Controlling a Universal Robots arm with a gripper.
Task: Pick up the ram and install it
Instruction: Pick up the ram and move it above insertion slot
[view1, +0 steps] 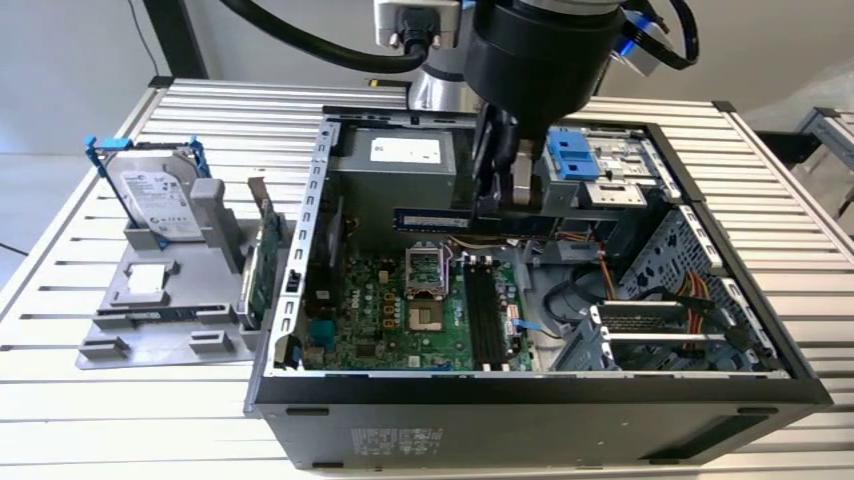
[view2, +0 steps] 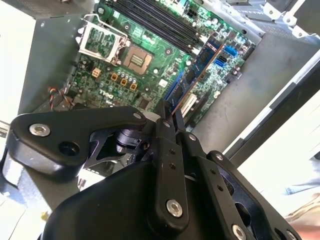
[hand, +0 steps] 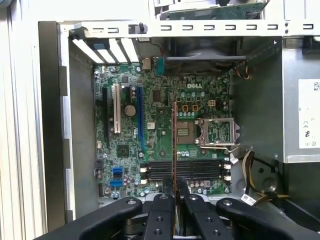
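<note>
Exterior view: gripper (view1: 511, 200) sits inside the open computer case (view1: 534, 400), under the arm's black wrist. It is clamped on the ram (view1: 430, 218), which it holds near its middle. The ram lies level and sticks out from the jaws on both sides, on the exterior view's left in front of the power supply (view1: 400, 165).

First wrist view: both fingers (hand: 162, 215) are pressed against the ram (hand: 174, 140) with no visible gap. The stick shows edge-on as a thin line running out from the fingertips.

Second wrist view: the ram's (view2: 195, 72) blue face with its chips reaches out past the gripper (view2: 169, 112) over the board.

The ram hangs above the motherboard (view1: 387, 320) and is not seated. It runs crosswise to the black memory slots (view1: 483, 325), and all of them look unfilled. I can't judge its height over the board; it looks well off it.

The processor socket (hand: 219, 132) lies just beside the slots, with its metal frame open.

Outside the case, on the exterior view's left, a grey stand (view1: 147, 300) holds a hard drive (view1: 158, 198) upright. A green expansion card (view1: 267, 255) stands on edge between that drive and the case wall. Everything rests on a slatted metal table (view1: 80, 420).
</note>
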